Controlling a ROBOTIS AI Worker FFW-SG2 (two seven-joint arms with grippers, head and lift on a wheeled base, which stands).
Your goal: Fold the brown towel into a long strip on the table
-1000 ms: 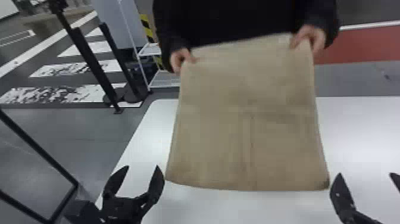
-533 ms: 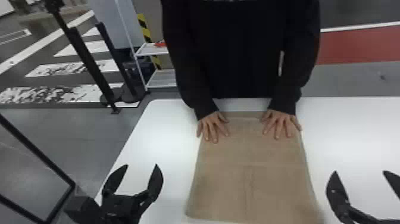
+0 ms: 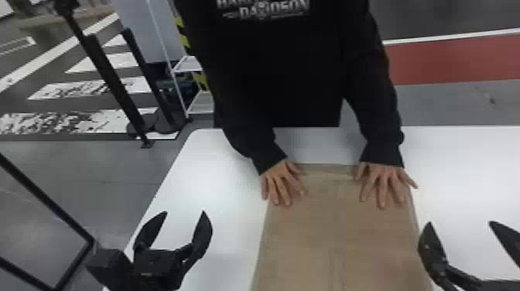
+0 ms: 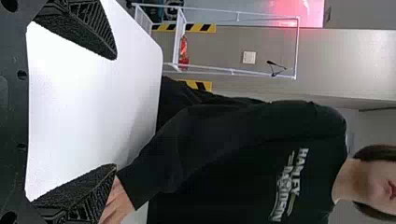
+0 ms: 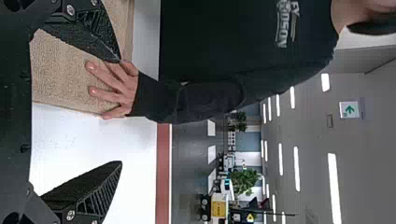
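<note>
Left gripper (image 3: 184, 212) is held open, with nothing between its fingers, over the white table (image 3: 224, 174) beside the towel; if it were sent inward now, the person's nearer hand (image 3: 281, 182) could be struck, since that hand is spread on the towel's far corner. Between the two arms the brown towel (image 3: 340, 220) is laid flat on the table, its near part cut off by the head view's bottom edge. A thin layer could be missed or only half pinched there, because the cloth is pressed close to the tabletop and little of the edge is raised. At the far end a darker band is seen along the edge, and if it is an under layer left uneven, a skewed strip could be produced by the fold. By the person's other hand (image 3: 383, 182) the opposite far corner is covered, fingers spread; were a side pulled while both palms are pressed down, the cloth could be stretched or bunched. Farthest right, the right gripper (image 3: 460, 222) is also open and empty, one finger close by the towel's side edge; by a low sideways sweep, that edge could be rucked up before being grasped.
</note>
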